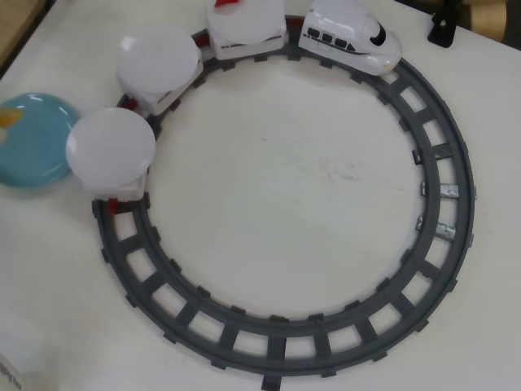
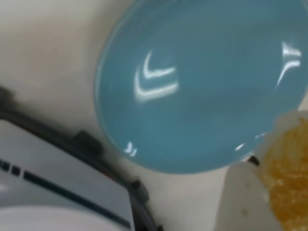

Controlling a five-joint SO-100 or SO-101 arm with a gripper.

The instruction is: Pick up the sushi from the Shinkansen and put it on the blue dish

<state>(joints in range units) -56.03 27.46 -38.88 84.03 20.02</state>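
Observation:
The blue dish lies on the table at the left edge of the overhead view and fills most of the wrist view. The sushi, a yellow-orange slab on a whitish base, is large and blurred at the lower right of the wrist view, over the dish's rim. A tip of it shows in the overhead view. My gripper is shut on it; the fingers are hard to make out, and the arm is outside the overhead view. The Shinkansen stands on the track at the top, pulling three cars with white plates.
A grey ring of toy track takes up most of the table. A red piece sits on the plate of the first car. The last car and the track are right beside the dish. A black stand is at the top right.

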